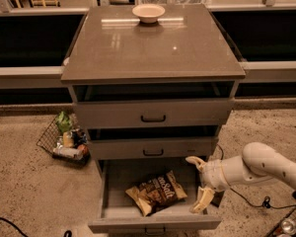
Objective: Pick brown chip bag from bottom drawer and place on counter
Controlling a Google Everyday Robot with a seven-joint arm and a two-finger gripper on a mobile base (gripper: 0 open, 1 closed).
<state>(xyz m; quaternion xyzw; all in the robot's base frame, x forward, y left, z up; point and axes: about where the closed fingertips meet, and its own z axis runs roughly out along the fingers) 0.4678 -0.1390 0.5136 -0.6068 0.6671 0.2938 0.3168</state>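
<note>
The brown chip bag point(156, 192) lies flat in the open bottom drawer point(116, 213), a little right of its middle, with tan edges and white lettering. My gripper point(198, 184) is at the drawer's right side, just right of the bag and not touching it. Its two pale fingers are spread apart, one up near the middle drawer's front and one down by the drawer's right wall, and it is empty. The arm comes in from the right. The counter point(153, 46) is the glossy grey-brown cabinet top above.
A shallow pale bowl point(148, 12) stands at the back middle of the counter. The two upper drawers point(153, 113) are closed. A wire basket point(62, 141) with packets sits on the floor left of the cabinet. Cables and a can point(288, 225) lie at right.
</note>
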